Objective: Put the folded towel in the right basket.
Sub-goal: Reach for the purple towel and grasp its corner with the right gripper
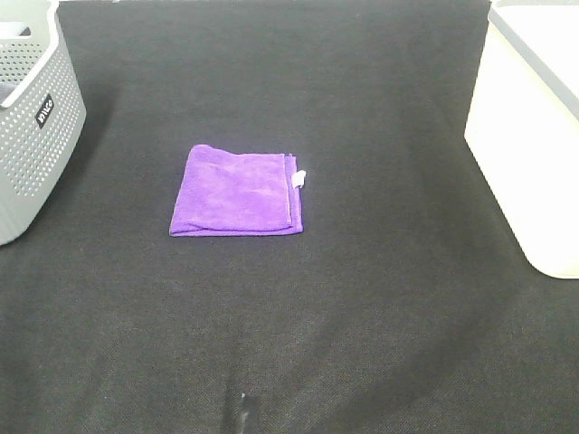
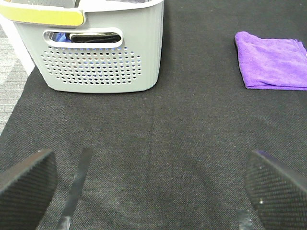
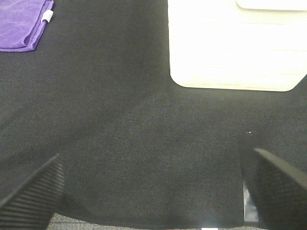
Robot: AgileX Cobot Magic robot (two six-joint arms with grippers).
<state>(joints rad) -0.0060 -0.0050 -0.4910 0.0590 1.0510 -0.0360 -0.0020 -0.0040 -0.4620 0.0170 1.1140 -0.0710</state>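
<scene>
The folded purple towel (image 1: 237,193) lies flat on the black mat near the middle, with a small white tag at its right edge. It also shows in the left wrist view (image 2: 272,60) and in the right wrist view (image 3: 23,23). The right basket (image 1: 534,127) is white and stands at the right edge; the right wrist view shows its wall (image 3: 232,52). My left gripper (image 2: 151,184) is open and empty above bare mat, well short of the towel. My right gripper (image 3: 156,189) is open and empty above bare mat in front of the white basket. Neither gripper shows in the exterior high view.
A grey perforated basket (image 1: 32,108) stands at the left edge; the left wrist view (image 2: 100,52) shows dark items through its handle slot. The black mat (image 1: 298,334) covers the table. Strips of tape (image 1: 242,411) lie near the front edge.
</scene>
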